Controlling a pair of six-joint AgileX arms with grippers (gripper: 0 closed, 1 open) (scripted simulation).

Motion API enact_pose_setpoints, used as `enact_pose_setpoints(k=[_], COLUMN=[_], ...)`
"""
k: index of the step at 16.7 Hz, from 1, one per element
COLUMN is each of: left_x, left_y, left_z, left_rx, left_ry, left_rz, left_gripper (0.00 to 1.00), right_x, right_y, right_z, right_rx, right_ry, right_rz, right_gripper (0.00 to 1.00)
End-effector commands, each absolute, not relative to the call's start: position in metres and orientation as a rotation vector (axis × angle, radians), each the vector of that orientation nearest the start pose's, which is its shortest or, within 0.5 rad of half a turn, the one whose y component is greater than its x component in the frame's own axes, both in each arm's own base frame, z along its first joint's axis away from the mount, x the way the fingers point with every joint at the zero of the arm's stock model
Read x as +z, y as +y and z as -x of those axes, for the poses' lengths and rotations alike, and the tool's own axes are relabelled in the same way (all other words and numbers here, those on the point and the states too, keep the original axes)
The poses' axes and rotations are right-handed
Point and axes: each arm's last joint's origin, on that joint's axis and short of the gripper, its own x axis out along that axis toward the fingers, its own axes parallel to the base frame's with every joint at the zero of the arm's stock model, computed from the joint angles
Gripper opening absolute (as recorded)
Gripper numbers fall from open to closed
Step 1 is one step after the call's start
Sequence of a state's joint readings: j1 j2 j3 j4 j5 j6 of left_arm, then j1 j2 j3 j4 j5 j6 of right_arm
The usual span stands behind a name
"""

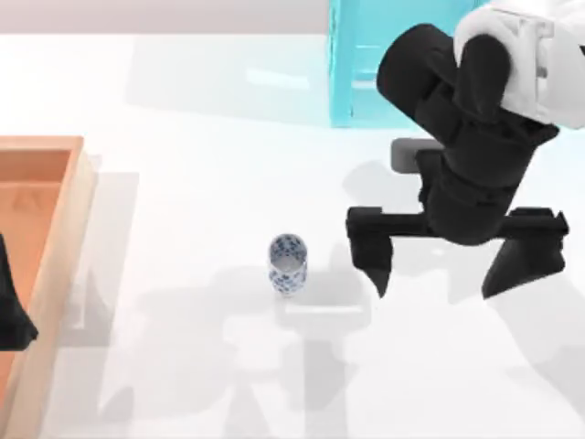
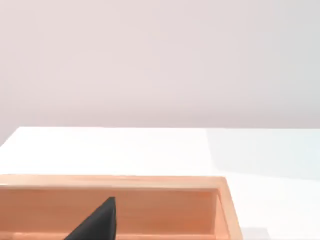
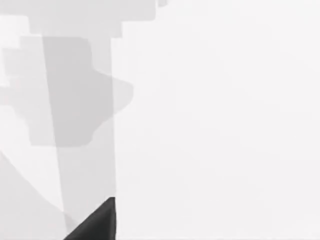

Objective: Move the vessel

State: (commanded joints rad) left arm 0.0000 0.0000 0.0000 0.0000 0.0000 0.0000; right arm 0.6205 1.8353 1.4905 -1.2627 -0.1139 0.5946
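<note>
Right claw (image 1: 446, 279) wide open, empty, right of cup (image 1: 288, 263). Shift left, straddle cup squarely, then close gently.

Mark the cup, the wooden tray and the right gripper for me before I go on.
cup (image 1: 288, 264): top view, on its patterned side wall just below the rim.
wooden tray (image 1: 57, 240): top view, on its right-hand wall.
right gripper (image 1: 446, 267): top view, midway between its two spread fingertips, right of the cup.
</note>
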Motion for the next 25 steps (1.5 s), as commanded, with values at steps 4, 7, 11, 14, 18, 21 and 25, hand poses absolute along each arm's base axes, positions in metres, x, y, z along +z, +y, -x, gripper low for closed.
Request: enact_pose_setpoints(k=[4,7,11,14,18,21,25], left_x=[0.16,0.16,0.16,0.16,0.16,0.16,0.16], left_y=[-0.001,-0.001,-0.001,-0.001,-0.001,-0.001,-0.001], left_z=[-0.106,-0.106,-0.106,-0.106,-0.106,-0.106,-0.106], left_rx=[0.0,0.0,0.0,0.0,0.0,0.0,0.0], left_ry=[0.0,0.0,0.0,0.0,0.0,0.0,0.0], left_rz=[0.0,0.0,0.0,0.0,0.0,0.0,0.0], left_gripper=[1.0,1.0,1.0,1.0,1.0,1.0,1.0], right_x=[0.225,0.228,0.234,0.238,0.238,0.238,0.215], right_y=[0.276,0.317,0.349,0.358,0.359,0.357,0.36], right_z=[-0.304,-0.315,-0.32,-0.321,-0.322,-0.323,-0.327], right_rx=[-0.005,-0.017,-0.011,-0.008,-0.008,-0.01,-0.007], right_ry=[1.697,1.632,1.526,1.477,1.472,1.471,1.471], right_rz=[0.033,0.04,0.014,-0.005,-0.007,-0.013,-0.007], right_gripper=[1.0,1.0,1.0,1.0,1.0,1.0,1.0])
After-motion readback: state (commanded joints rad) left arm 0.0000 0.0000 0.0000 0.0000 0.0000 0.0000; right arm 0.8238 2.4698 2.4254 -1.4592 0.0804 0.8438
